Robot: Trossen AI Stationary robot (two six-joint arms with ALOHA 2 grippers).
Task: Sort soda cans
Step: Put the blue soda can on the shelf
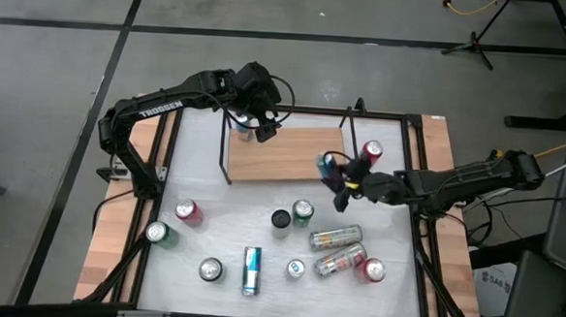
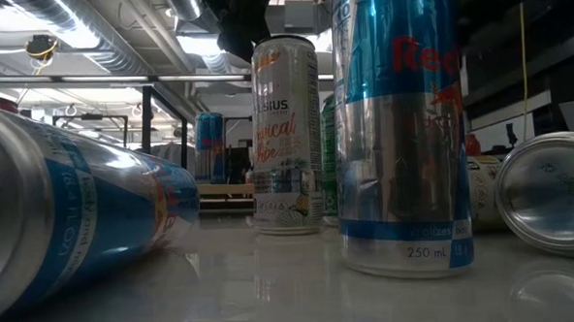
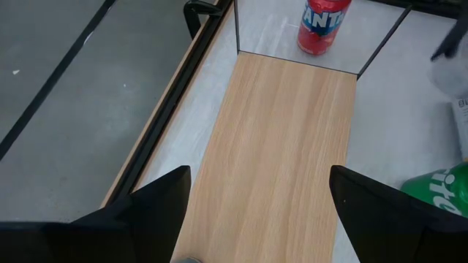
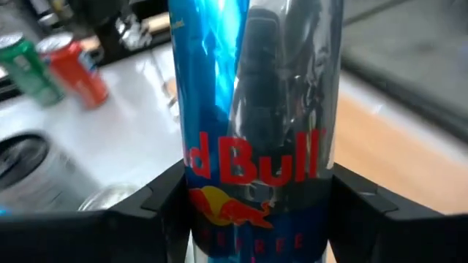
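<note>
A wooden board [image 1: 283, 154] lies at the far middle of the table. A red can [image 1: 371, 151] stands just beyond its right end and shows as well in the left wrist view [image 3: 322, 25]. My right gripper [image 1: 345, 184] comes in from the right and is shut on a blue-and-silver soda can [image 1: 332, 165] by the board's near right corner. My left gripper [image 1: 257, 128] hangs open above the board's left end, nothing between its fingers, with a can's silver top [image 1: 243, 130] just beside it. Several more cans stand or lie on the near half of the table. My right gripper pinches the blue-and-silver can's round body [image 4: 256, 168] between its two fingers, one on either side [image 4: 170, 208]. The fingers come from the table's right side, slanting a little downward, across the can. The can stands along the wrist view's upright; its bottom is out of frame.
On the white table top: a red can [image 1: 189, 212] and a green can [image 1: 157, 232] at the left, a black can [image 1: 280, 219], a green can [image 1: 302, 213], two silver cans lying [image 1: 336, 249], a red can [image 1: 371, 270], a blue can lying [image 1: 251, 270]. A black frame [image 1: 427, 185] borders the table.
</note>
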